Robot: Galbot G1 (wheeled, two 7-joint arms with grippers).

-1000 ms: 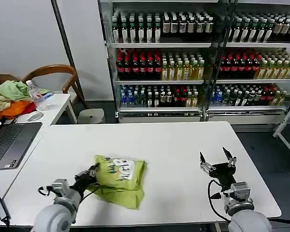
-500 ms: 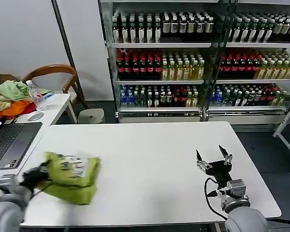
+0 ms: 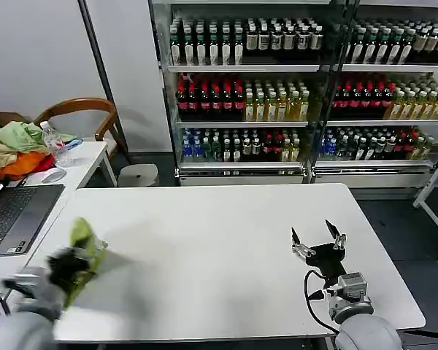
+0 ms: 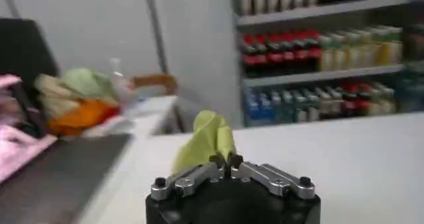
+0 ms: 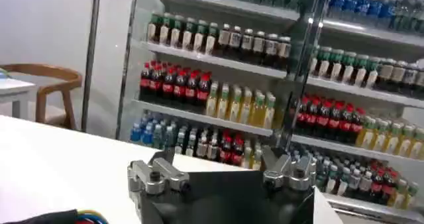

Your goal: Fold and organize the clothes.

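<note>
The clothes are one lime yellow-green T-shirt (image 3: 85,247), bunched up at the left edge of the white table (image 3: 219,248). My left gripper (image 3: 63,267) is shut on a fold of it, above the table's left part. In the left wrist view the T-shirt (image 4: 206,138) rises as a crumpled peak from the pinched tips of the left gripper (image 4: 226,160). Its printed graphic is hidden. My right gripper (image 3: 316,241) stands open above the table's right part, far from the shirt, with nothing between its fingers; the right wrist view shows the right gripper (image 5: 219,159) spread wide.
A side table on the left holds a laptop (image 3: 13,216), a heap of pale green, beige and orange garments (image 3: 14,149) and a water bottle (image 3: 51,140). A wooden chair (image 3: 82,109) and a stool (image 3: 137,175) stand behind. Drink shelves (image 3: 299,95) line the back.
My left gripper has pulled the T-shirt from the table's front middle to its left edge, and the shirt has bunched up. The right gripper has drifted slightly left.
</note>
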